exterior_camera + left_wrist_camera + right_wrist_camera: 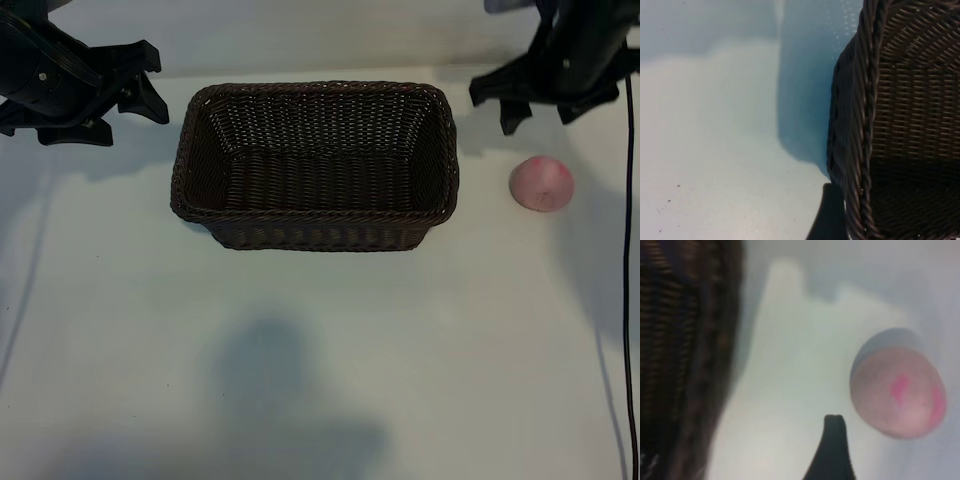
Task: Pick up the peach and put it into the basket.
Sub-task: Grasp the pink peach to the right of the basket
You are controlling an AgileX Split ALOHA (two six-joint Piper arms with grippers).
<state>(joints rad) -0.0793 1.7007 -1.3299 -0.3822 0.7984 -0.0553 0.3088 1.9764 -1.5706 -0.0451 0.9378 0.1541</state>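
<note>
The peach (541,183) is sitting on the white table (320,350), just below and slightly right of the right gripper (548,95), which is hanging over it with fingers spread wide and holding nothing. The basket (315,165) is standing well to that gripper's left, apart from the peach. Beyond the basket's other end, the left gripper (125,95) is hovering, likewise spread and empty.

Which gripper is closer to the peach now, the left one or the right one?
Right. The right gripper hangs open just behind the peach. The left gripper is across the basket, by its far side.
</note>
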